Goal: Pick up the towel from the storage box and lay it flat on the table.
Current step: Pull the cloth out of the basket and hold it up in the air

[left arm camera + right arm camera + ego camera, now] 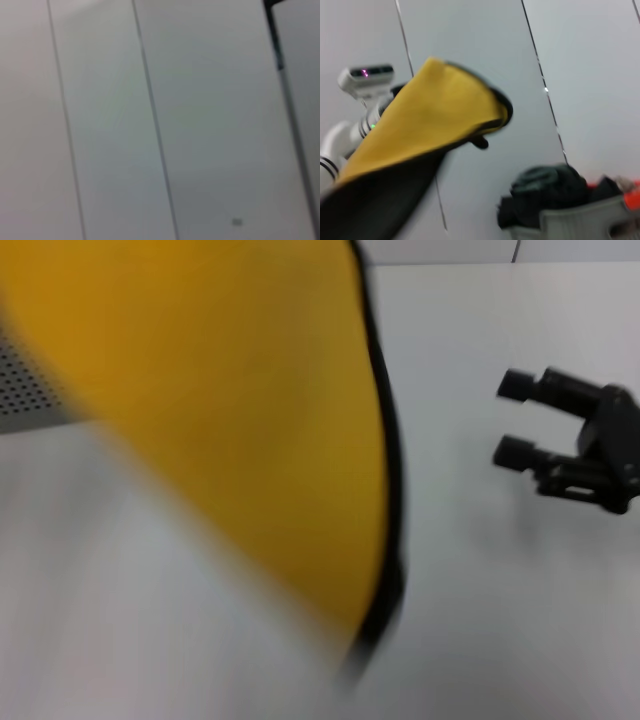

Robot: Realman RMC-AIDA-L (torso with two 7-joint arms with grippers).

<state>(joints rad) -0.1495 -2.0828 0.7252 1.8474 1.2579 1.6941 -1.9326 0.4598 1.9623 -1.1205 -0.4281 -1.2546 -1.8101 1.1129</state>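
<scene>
Filling the left and centre of the head view, the towel [240,430] is seen lifted close before the camera, its yellow fleece spreading from about 10 o'clock down to a narrow hanging tip near 6 o'clock. Behind it, at 9 o'clock, a small part of the storage box [25,390] is shown, a grey perforated wall at the picture's left edge. The towel's right border is marked by a black stitched edging that runs in a curve from 12 o'clock to the tip. To the right of that edging, bare white table [470,570] is left open up to the right gripper [512,420], which is held at 3 o'clock, well apart from the cloth, with its two black fingers spread and nothing between them. In the right wrist view the towel [430,120] is seen raised in the air before a pale panelled wall, with a white robot arm [355,115] partly hidden behind it. The left gripper itself is partly visible in the right wrist view; it is nearly shut, most likely on the cloth.
</scene>
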